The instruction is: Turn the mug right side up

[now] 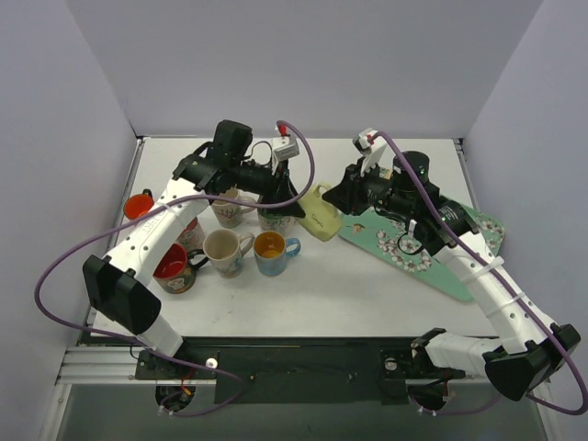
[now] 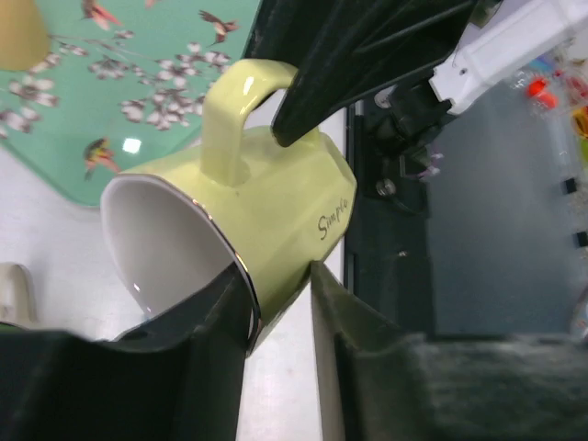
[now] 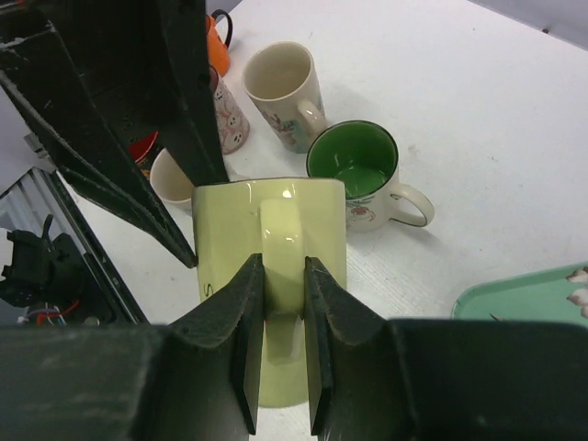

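A pale yellow-green mug [image 1: 319,214] with "Simple" written on it is held on its side between both grippers, over the table's middle. My left gripper [image 1: 296,204] is closing on its rim: in the left wrist view [image 2: 278,276] one finger is inside the white mouth and the other is against the outer wall of the mug [image 2: 276,211]. My right gripper [image 1: 342,197] is shut on the mug's handle [image 3: 283,241], which points up. In the right wrist view the gripper [image 3: 283,265] pinches the handle from both sides, with the mug body [image 3: 230,230] below.
A green flowered tray [image 1: 432,243] lies to the right, under the right arm. Several upright mugs stand left of the held mug: a blue one with an orange inside [image 1: 272,250], a cream one [image 1: 223,250], a red one [image 1: 173,268]. A green-lined mug [image 3: 354,165] stands just behind.
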Available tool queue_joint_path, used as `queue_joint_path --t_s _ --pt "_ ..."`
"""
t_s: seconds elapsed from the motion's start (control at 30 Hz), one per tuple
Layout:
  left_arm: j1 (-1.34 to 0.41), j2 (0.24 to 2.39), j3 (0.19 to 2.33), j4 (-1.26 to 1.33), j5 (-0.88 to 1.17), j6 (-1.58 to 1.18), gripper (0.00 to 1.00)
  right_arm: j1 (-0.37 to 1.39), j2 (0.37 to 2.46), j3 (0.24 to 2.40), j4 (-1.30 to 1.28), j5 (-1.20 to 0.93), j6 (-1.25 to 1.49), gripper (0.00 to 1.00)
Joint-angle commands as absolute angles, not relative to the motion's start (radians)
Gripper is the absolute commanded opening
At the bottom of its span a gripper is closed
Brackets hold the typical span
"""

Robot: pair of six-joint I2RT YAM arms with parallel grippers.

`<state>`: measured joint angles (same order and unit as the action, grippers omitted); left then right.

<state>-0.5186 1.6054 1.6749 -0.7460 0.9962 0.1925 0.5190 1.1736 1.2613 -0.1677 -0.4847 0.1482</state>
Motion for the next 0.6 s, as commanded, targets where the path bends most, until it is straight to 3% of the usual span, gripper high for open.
queue_joint_path --t_s 0.0,0.03,0.2,0.23,0.3,0.33,0.37,0.57 --pt "-0.535 1.603 1.651 -0.7 1.101 0.183 0.25 0.526 1.172 1.324 -0.008 -0.523 0.172 0.0" --pt "-0.534 1.6 1.651 -0.693 1.095 0.164 0.0 0.526 1.177 1.322 -0.009 -0.522 0.173 0.0" --pt "-0.499 1.559 1.677 -0.686 0.927 0.115 0.0 0.526 1.19 1.301 -0.02 -0.463 0.164 0.03" --pt "-0.494 1.559 1.715 -0.743 0.84 0.141 0.0 0.526 1.195 1.301 -0.052 -0.424 0.158 0.26" --pt "-0.492 1.554 1.787 -0.852 0.657 0.216 0.0 0.526 1.2 1.308 -0.098 -0.372 0.146 0.58" --pt "-0.492 1.548 1.808 -0.891 0.553 0.271 0.0 0.526 1.204 1.31 -0.116 -0.358 0.138 0.64" --pt "-0.489 1.542 1.839 -0.938 0.501 0.291 0.0 0.526 1.207 1.307 -0.12 -0.33 0.137 0.84" --pt "-0.353 1.437 1.824 -1.086 0.137 0.461 0.0 0.528 1.204 1.293 -0.169 -0.25 0.115 0.92"
